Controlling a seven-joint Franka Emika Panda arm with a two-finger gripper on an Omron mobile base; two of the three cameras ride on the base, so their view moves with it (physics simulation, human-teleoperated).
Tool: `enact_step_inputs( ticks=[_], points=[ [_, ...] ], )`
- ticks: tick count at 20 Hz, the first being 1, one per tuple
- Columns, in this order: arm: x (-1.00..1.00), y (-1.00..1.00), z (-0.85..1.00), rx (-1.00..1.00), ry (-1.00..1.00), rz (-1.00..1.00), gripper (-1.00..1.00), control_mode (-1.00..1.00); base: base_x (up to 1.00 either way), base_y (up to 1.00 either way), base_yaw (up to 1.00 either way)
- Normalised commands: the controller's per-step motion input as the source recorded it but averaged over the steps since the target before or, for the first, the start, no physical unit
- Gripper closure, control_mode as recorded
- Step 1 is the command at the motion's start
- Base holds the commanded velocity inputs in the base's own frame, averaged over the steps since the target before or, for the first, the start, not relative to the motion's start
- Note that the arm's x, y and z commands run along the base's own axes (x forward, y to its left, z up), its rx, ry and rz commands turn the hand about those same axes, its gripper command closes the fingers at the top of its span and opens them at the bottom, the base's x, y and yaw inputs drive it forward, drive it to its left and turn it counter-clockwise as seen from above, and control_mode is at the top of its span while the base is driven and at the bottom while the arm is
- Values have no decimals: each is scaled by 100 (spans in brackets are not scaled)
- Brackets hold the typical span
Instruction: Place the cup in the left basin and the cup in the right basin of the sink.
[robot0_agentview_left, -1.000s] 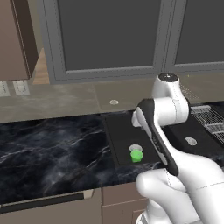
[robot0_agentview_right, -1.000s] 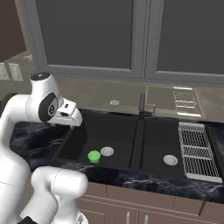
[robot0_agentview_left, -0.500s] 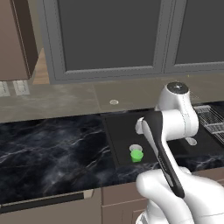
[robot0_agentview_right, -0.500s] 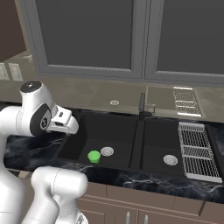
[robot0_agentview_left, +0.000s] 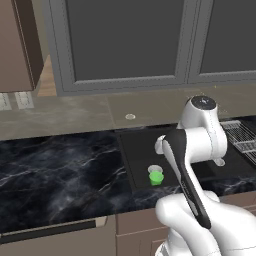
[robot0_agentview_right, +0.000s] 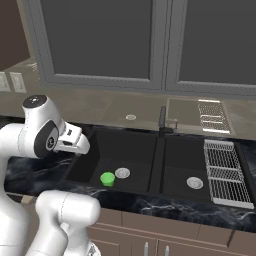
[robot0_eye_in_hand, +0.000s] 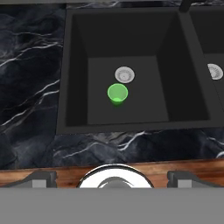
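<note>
A: Left base view first. Where's the cup?

B: The green cup (robot0_agentview_left: 156, 178) stands upright on the floor of the left basin (robot0_agentview_left: 140, 155), touching or just beside the round silver drain (robot0_agentview_left: 155, 169). The arm's white forearm crosses in front of the sink's right part, so I can't place the fingers here.

A: Right base view?

B: The black sink (robot0_agentview_right: 159, 187) shows both bowls. The cup (robot0_agentview_right: 107, 178) sits in the left bowl just left of its drain (robot0_agentview_right: 122, 173); the right basin (robot0_agentview_right: 192, 172) holds only its own drain (robot0_agentview_right: 194, 183). The gripper (robot0_agentview_right: 80, 146) hangs above the sink's left rim, high over the cup, which lies below it and a little right. A faucet (robot0_agentview_right: 162, 120) rises at the far end of the divider, well apart from that path; a wire rack (robot0_agentview_right: 225, 172) lies right of the sink.

A: Hand view, and the jaws?

B: Looking down, the cup (robot0_eye_in_hand: 117, 94) lies straight ahead between the 2 tips, mouth up, so its axis is vertical. The jaws stand spread wide, holding nothing. I'd judge a move forward and down is needed, with the basin's walls the only thing close.
</note>
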Motion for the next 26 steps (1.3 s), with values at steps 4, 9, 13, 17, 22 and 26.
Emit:
enact_step_inputs(
  ticks=[4, 9, 13, 17, 22, 26],
  points=[
    [0, 0, 0, 0, 0, 0, -100, 100, 0, -2, 0],
    [0, 0, 0, 0, 0, 0, -100, 100, 0, -11, 0],
    [0, 0, 0, 0, 0, 0, -100, 100, 0, -27, 1],
    [0, 0, 0, 0, 0, 0, -100, 100, -7, -59, 7],
    [0, 0, 0, 0, 0, 0, -100, 100, -12, -63, 12],
    [0, 0, 0, 0, 0, 0, -100, 100, 0, -61, 5]
  ],
)
